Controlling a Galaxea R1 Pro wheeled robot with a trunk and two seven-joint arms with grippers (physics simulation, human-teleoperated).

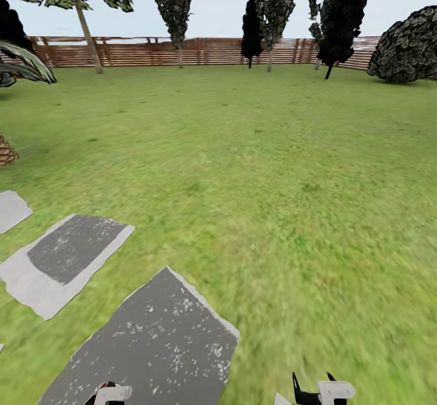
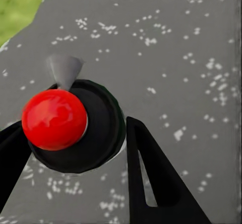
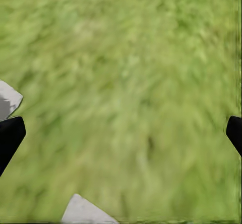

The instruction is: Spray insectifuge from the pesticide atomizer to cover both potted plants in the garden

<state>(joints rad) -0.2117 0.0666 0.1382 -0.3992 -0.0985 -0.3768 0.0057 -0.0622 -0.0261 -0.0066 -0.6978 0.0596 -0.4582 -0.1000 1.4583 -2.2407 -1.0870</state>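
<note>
Between left jaws sits a red-knobbed object (image 2: 55, 119); right open.

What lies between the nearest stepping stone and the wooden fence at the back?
In the head view, only open lawn stretches from the stepping stone to the fence.

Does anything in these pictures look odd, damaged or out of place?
Nothing looks spilled or damaged. One thing stands out: in the left wrist view, a black round end with a red ball sits between the left claw fingers, above a grey stepping stone. What it is, I cannot tell.
</note>
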